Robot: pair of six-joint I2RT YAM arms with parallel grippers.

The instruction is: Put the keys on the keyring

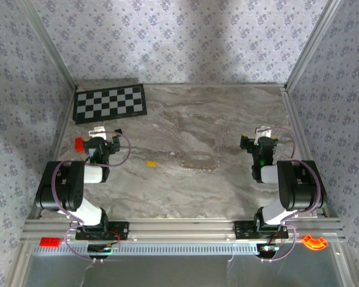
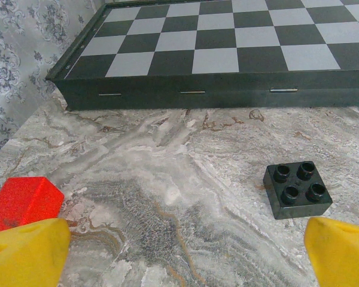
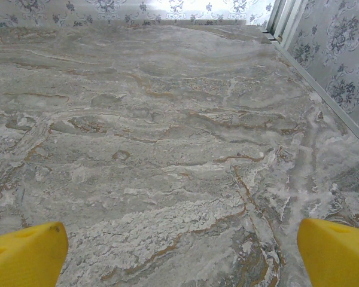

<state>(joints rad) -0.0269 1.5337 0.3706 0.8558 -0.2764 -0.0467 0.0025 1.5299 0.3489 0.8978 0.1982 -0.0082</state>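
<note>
My left tool (image 2: 180, 254) and right tool (image 3: 179, 254) hang spread, empty, flanking the keys (image 1: 151, 162) and keyring (image 1: 198, 164), seemingly placed between them for either's reach.

Yellow-headed key (image 1: 151, 162) mid-table, keyring (image 1: 198, 164) with chain near its right, not touching. Checkerboard (image 1: 110, 102) at far left. Red block (image 1: 79, 143) beside left gripper (image 1: 99, 136).

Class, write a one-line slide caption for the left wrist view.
Open left gripper above marble: red block left, black brick right, chessboard behind.
</note>
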